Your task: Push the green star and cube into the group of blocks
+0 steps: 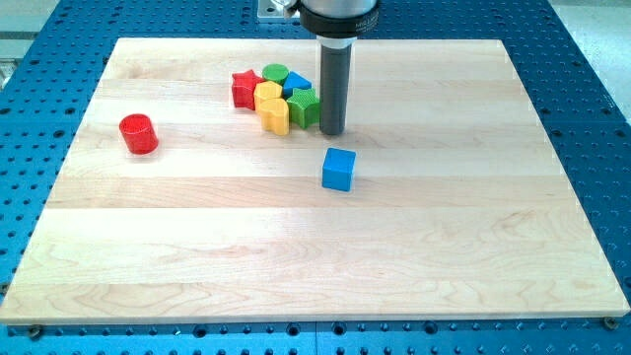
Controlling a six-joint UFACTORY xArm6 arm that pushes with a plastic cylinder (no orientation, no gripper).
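Green star (pixel 305 107) sat at the cluster's right edge, orientation unclear, touching a yellow block (pixel 275 115); blue cube (pixel 338 169) stood apart below, one flat face toward the view's bottom. My tip (pixel 332 132), grasping nothing, stood just right of the star. Surface: pale wooden board (pixel 444 227) on blue perforated table (pixel 592 118).

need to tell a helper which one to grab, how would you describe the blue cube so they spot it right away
Start at the wooden board and find the cluster of blocks near the view's top, where my tip stands just right of the green star. Below that, toward the board's middle, sits the blue cube. It stands alone, touching nothing, unlike the blue block packed into the cluster.
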